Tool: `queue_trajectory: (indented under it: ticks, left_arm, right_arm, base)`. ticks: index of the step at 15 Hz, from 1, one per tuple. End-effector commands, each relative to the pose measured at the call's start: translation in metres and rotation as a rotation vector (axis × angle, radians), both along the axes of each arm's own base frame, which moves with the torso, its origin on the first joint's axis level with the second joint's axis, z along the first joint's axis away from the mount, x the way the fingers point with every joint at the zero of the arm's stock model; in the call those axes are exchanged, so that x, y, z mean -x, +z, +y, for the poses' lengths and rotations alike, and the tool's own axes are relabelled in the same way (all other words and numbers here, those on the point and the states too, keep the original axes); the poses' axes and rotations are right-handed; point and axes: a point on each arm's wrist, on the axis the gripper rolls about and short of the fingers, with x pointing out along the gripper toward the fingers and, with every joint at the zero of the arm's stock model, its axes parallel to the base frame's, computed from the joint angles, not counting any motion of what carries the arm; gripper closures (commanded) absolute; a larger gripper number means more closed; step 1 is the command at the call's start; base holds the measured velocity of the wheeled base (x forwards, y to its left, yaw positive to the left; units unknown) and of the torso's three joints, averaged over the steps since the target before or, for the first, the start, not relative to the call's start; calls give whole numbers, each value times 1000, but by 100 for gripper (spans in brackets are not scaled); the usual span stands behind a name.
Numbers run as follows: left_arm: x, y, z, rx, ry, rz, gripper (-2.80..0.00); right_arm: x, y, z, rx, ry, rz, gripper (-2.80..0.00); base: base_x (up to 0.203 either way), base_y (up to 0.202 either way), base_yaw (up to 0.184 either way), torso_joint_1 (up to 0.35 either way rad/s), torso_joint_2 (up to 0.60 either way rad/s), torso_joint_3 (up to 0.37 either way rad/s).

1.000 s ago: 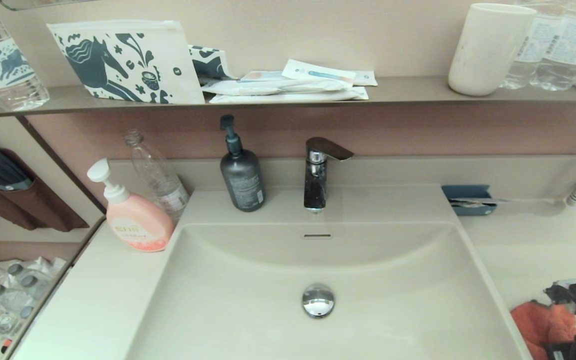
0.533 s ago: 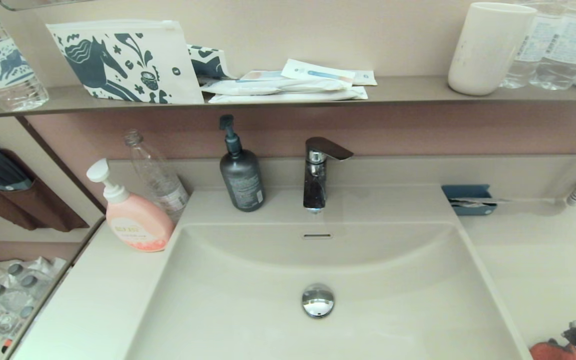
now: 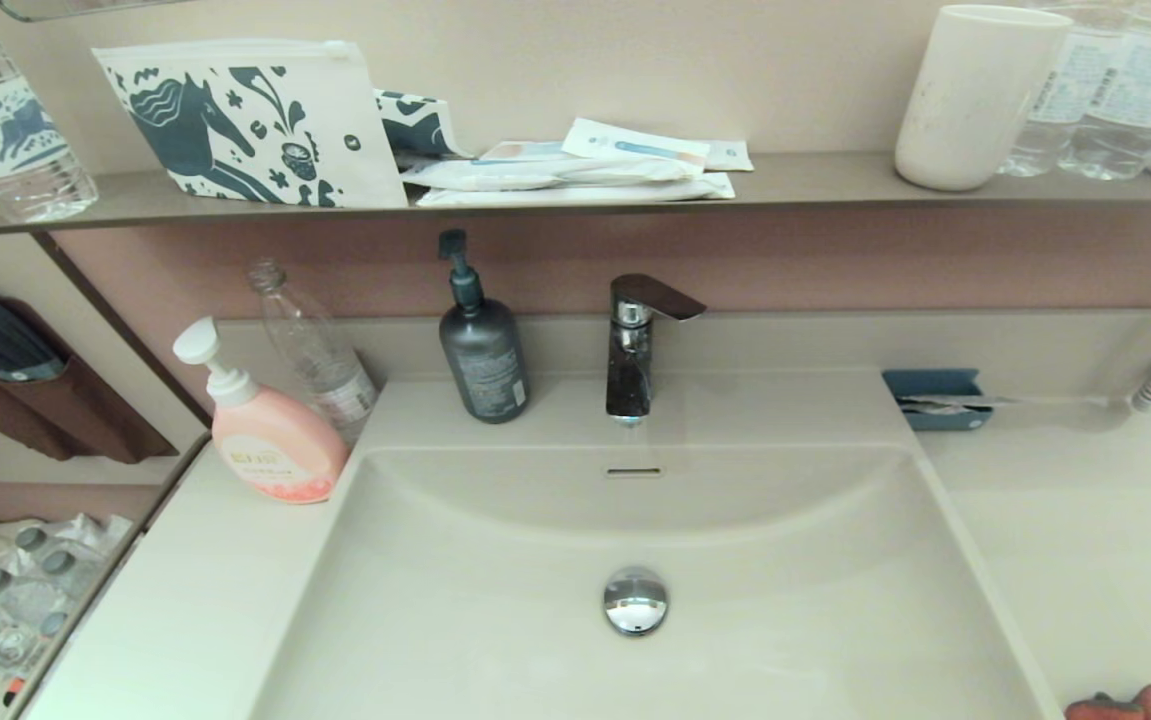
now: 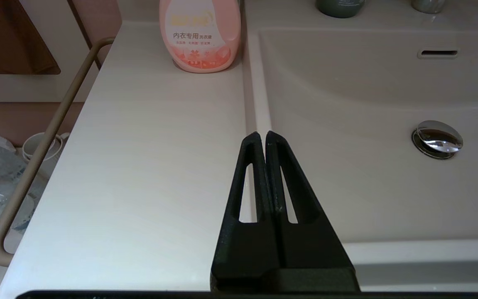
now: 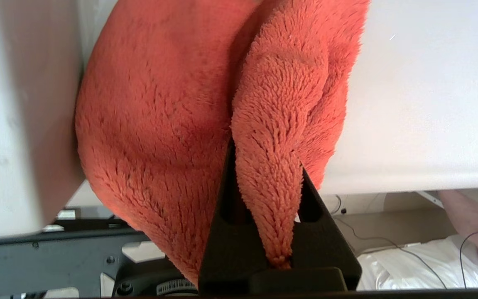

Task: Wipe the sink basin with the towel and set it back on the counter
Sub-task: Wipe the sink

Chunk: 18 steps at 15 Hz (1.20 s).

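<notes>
Towel: small orange-red fluffy microfibre towel (image 5: 168, 124), bunched, one fold pinched between the right fingers; in the head view only a sliver shows at the lower right corner, beyond the basin's right rim.
Right gripper (image 5: 263, 166): black fingers narrowed onto the towel's fold, over the front edge of the worktop.
Left gripper (image 4: 265, 139): black fingers pressed together, holding nothing, parked over the strip between worktop and basin, left of the drain.
Sink basin (image 3: 495, 610): large off-white glossy rectangular basin, chrome round drain plug (image 3: 635, 600) at its centre.
Worktop (image 3: 1065, 520): smooth off-white glossy surface, pink pump bottle (image 3: 270, 440) at the basin's left rear corner.
</notes>
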Motion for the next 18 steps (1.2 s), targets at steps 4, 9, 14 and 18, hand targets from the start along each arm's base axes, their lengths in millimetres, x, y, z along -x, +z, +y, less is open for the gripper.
queue_trajectory:
  ticks: [4, 9, 14, 18]
  left_arm:
    - [0, 0, 0, 1, 0, 0, 0]
    - [0, 0, 0, 1, 0, 0, 0]
    - [0, 0, 0, 1, 0, 0, 0]
    - [0, 0, 0, 1, 0, 0, 0]
  right_arm:
    - [-15, -3, 0, 17, -16, 19, 0]
    - [-45, -13, -5, 12, -63, 2, 0]
    - [-82, -30, -7, -29, -127, -72, 0]
    - [-117, -44, -9, -44, -160, -133, 0]
  base:
    - [0, 0, 0, 0, 0, 0]
    - [0, 0, 0, 0, 0, 0]
    - [0, 0, 0, 0, 0, 0]
    - [0, 0, 0, 0, 0, 0]
